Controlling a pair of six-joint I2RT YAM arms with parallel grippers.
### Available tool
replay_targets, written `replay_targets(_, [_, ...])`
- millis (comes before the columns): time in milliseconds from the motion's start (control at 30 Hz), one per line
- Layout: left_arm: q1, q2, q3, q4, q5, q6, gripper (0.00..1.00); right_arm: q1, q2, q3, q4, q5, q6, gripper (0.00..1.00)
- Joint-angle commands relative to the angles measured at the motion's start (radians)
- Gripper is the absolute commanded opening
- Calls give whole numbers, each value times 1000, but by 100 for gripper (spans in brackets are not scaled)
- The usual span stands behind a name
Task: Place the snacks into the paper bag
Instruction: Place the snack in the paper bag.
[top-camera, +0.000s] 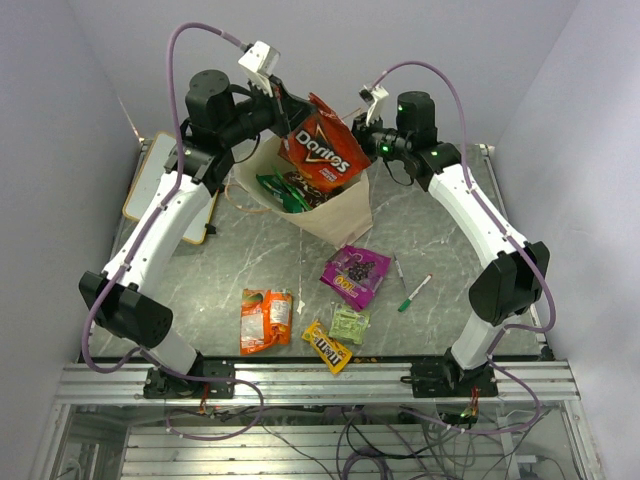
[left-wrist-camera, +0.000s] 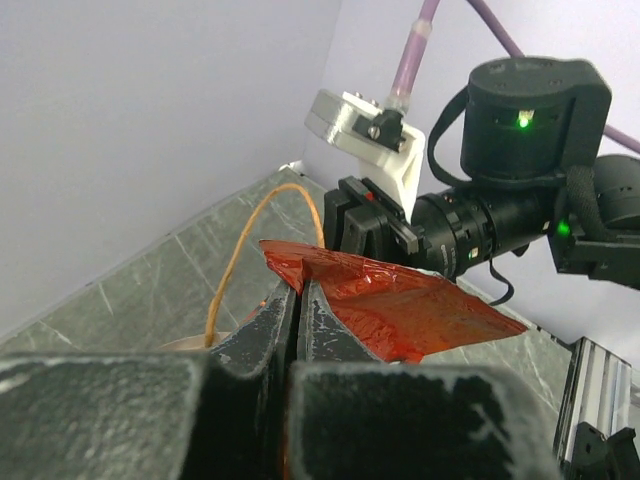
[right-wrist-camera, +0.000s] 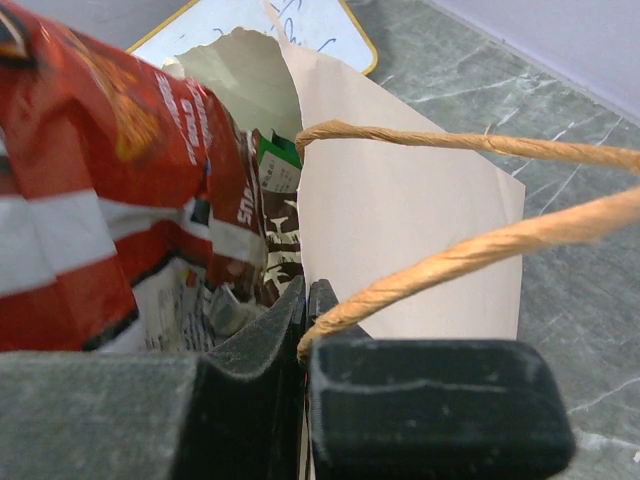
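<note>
Jaws of the left gripper (left-wrist-camera: 300, 298) were clamped on a top corner of the red Doritos bag (top-camera: 325, 152); I saw no gap between the fingers. The packet hung tilted over the mouth of the paper bag (top-camera: 340, 215), its lower end just inside the opening. Right gripper (right-wrist-camera: 305, 322) was closed too, pinching one twisted handle (right-wrist-camera: 470, 250) by the bag's rim. The bag stood at the far middle of the table (top-camera: 450, 240). Inside it I could make out a green packet (top-camera: 272, 187) and a brown one (right-wrist-camera: 282, 240). Outside the bag, nearer the arms' bases, lay the purple pouch (top-camera: 355, 272), orange bag (top-camera: 265, 320), yellow M&M's (top-camera: 327, 346) and small pale green packet (top-camera: 349, 323). Two marker pens (top-camera: 412, 293) lay just right of the pouch. A whiteboard (top-camera: 150, 185) sat at the far left edge.
</note>
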Motion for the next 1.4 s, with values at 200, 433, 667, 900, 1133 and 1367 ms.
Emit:
replay_targets(200, [-14, -8, -214, 309, 156, 33, 7, -24, 4, 54, 49, -49, 39, 0])
replay_targets(433, [21, -34, -325, 342, 189, 128, 9, -33, 0, 44, 52, -58, 42, 0])
replay_targets(667, [70, -40, -344, 303, 257, 231, 9, -47, -7, 34, 59, -65, 50, 0])
replay_targets(900, [77, -31, -320, 168, 290, 347, 20, -58, -7, 35, 64, -69, 57, 0])
replay_targets(1133, [76, -36, -284, 27, 267, 467, 45, -57, -4, 41, 65, -72, 60, 0])
replay_targets(1367, [77, -33, -209, -54, 204, 502, 62, -58, -4, 44, 53, -66, 42, 0])
